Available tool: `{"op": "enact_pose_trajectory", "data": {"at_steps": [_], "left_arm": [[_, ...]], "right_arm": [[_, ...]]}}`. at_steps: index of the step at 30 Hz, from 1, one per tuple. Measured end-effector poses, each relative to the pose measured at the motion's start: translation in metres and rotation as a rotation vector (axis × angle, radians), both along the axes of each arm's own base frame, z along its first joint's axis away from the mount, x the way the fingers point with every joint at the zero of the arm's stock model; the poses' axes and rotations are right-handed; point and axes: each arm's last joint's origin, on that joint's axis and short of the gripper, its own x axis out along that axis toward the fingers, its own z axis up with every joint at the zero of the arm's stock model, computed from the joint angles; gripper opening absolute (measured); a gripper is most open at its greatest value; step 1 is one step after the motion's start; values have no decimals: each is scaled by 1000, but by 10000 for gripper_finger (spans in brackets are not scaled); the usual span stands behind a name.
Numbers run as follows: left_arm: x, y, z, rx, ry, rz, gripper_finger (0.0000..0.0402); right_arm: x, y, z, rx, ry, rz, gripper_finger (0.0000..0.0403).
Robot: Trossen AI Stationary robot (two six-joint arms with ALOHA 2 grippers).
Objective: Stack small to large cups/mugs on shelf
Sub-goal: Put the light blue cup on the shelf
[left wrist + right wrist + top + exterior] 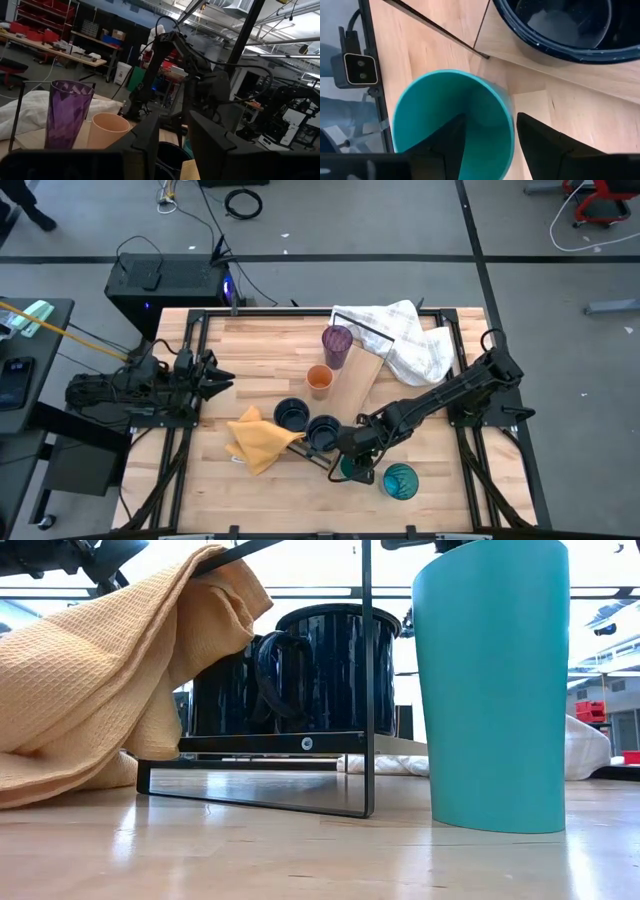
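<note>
My right gripper [352, 465] [492, 145] is open over the small teal cup [348, 471] [490, 690] [452, 120], near the table's near edge. One finger is inside the cup and one outside. The teal-blue patterned tumbler [401, 481] stands just right of it. Two navy mugs [291, 415] [323, 430] [335, 670] stand on the shelf to its left. The purple tumbler [337, 345] [67, 115] and the orange cup [319, 380] [107, 130] stand at the light-wood shelf plank [358, 380]. My left gripper [225, 375] [174, 145] waits open at the table's left. My right gripper comes from above, pointing down, astride the teal cup's rim wall [507, 125]. One finger [445, 145] is inside and the other [545, 150] outside. I cannot tell whether either touches the wall. The cup stands upright with its base on the table.
A yellow cloth [260, 440] [100, 670] lies crumpled left of the mugs. A white checked towel [410, 340] lies at the far right beside the plank. A thin black wire frame [366, 690] stands between the teal cup and the mugs. The table's near edge is close.
</note>
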Motion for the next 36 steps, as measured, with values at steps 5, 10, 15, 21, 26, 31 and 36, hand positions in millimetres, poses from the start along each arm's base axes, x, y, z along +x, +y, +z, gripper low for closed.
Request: {"op": "enact_pose_trajectory", "data": {"at_steps": [5, 10, 15, 21, 26, 31, 36], "left_arm": [[0, 0, 0, -2, -3, 0, 110], [0, 0, 0, -1, -3, 0, 110], [0, 0, 0, -1, -3, 0, 110], [0, 0, 0, -1, -3, 0, 110], [0, 0, 0, 0, -2, 0, 110], [0, 0, 0, -1, -2, 1, 110], [0, 0, 0, 0, -2, 0, 110]], "right_arm": [[0, 0, 0, -2, 1, 0, 138], [-1, 0, 0, 17, 14, 18, 40], [-1, 1, 0, 26, 20, 30, 14], [-4, -3, -2, 14, 68, 38, 6], [-6, -6, -1, 9, 85, 36, 4], [-9, -15, 9, 6, 74, 15, 2], [-21, -24, 32, 4, 23, -16, 2]]}}
